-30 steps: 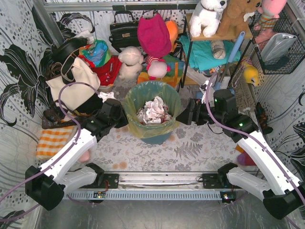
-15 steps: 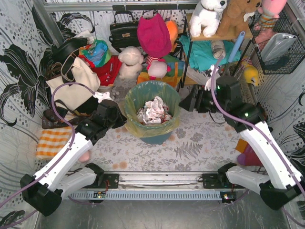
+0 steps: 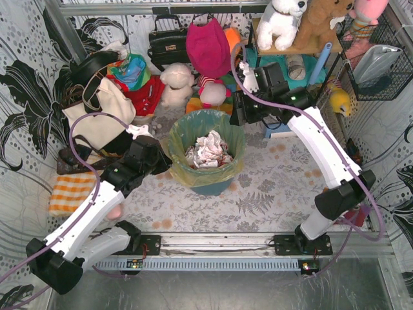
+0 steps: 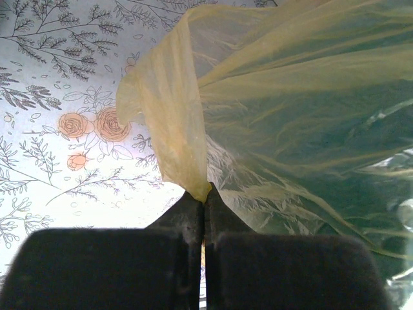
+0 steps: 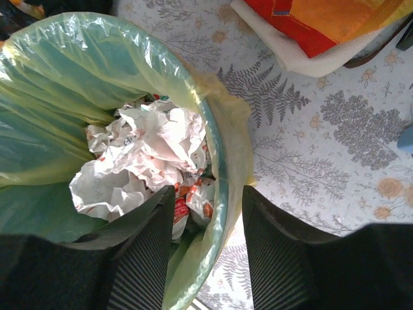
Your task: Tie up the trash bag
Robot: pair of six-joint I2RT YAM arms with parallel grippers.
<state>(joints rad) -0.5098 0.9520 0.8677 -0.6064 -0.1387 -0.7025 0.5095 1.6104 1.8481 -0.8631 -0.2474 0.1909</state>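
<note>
pinching the left rim of the thin translucent yellow plastic trash bag [image 3: 193,129], which lines the round teal-blue bucket [image 3: 216,188] mid-desk [image 3: 271,194], the left gripper [image 4: 204,194] is clenched, while the right gripper [image 5: 208,197] hangs released astride the bag's far-right rim.

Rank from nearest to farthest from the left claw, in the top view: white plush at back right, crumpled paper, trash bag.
1. trash bag, pinched in the left claw.
2. crumpled paper, inside the bag.
3. white plush, far back right.
</note>
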